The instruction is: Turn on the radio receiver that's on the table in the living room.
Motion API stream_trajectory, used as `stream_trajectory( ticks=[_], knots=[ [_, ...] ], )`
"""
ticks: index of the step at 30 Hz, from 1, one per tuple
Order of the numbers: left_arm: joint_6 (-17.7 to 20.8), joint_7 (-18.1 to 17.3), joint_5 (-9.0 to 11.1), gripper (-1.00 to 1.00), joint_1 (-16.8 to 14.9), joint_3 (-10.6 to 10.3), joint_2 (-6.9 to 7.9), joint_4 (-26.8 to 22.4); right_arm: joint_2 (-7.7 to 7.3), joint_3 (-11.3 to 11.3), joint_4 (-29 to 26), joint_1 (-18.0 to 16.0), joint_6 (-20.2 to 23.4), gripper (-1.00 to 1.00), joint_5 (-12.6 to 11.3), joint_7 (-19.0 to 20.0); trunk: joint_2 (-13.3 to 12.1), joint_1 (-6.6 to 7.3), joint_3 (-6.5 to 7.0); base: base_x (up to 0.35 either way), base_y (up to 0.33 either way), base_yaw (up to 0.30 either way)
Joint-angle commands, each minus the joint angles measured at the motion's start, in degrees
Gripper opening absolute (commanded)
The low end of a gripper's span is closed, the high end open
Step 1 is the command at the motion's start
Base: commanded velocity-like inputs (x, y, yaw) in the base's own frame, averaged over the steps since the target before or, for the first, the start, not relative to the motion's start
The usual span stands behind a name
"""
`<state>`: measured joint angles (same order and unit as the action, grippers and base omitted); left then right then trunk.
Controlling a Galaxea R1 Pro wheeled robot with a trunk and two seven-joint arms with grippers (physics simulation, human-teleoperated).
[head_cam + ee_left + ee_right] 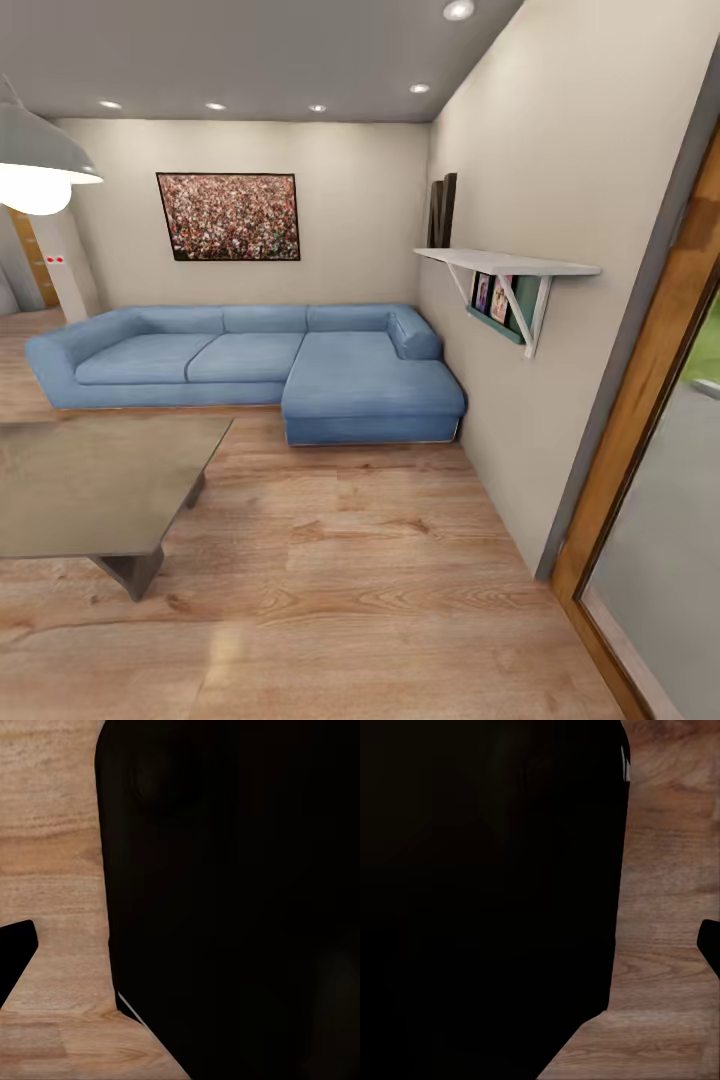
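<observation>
One large low counter (95, 480) with a glossy grey-brown rectangular top and dark angled legs stood at the left of the head view, on pale, grainy wood-plank floor (370, 580). Its visible top carried no small red radio; where the radio receiver sat could not be told. Behind the counter, an L-shaped sofa in soft blue fabric (260, 365) with rounded, padded cushions ran along the matte beige back wall (360, 200), its chaise reaching forward near the right-hand wall. Above it hung a dark-framed rectangular picture of a speckled crowd (228, 216). On the right wall a flat white shelf on slanted brackets (510, 265) held small framed photos beneath it. A smooth grey dome lamp (40, 160) glowed at the upper left, and a wooden door frame (650, 400) edged the far right.

Both wrist views showed a broad, featureless black shape over wood flooring; whether either arm's fingers were spread or pressed together could not be told.
</observation>
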<state>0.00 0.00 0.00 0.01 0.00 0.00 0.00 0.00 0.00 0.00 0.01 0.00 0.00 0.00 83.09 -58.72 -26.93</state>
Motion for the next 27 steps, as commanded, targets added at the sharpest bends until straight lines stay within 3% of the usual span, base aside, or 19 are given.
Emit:
stream_trajectory(
  ticks=[1, 12, 22, 27],
  knots=[
    [0.0, 0.0, 0.0, 1.0, 0.0, 0.0, 0.0, 0.0, 0.0, 0.0, 0.0, 0.0, 0.0, 1.0, 0.0, 0.0, 0.0, -0.01, 0.0, 0.0, 0.0, 0.0],
    [-0.4, -0.2, 0.2, 1.0, 1.2, -0.1, -3.55, 0.0, 3.42, 0.0, -0.2, -3.6, -0.2, 1.0, 0.1, -0.1, 0.0, -0.01, 0.0, 0.0, 0.0, 0.0],
    [-0.9, 0.0, 0.2, 1.0, 1.2, -0.3, -6.11, -0.8, 3.06, 0.0, -1.0, -5.1, -0.4, 1.0, 0.3, -0.1, 0.0, -0.01, 0.0, 0.0, 0.0, 0.0],
    [-1.7, 0.2, 0.2, 1.0, 1.2, -0.3, -5.93, -2.4, 1.51, 0.0, -2.6, -5.3, -0.4, 1.0, 0.3, -0.1, 0.0, -0.01, 0.0, 0.0, 0.0, 0.0]
  ],
)
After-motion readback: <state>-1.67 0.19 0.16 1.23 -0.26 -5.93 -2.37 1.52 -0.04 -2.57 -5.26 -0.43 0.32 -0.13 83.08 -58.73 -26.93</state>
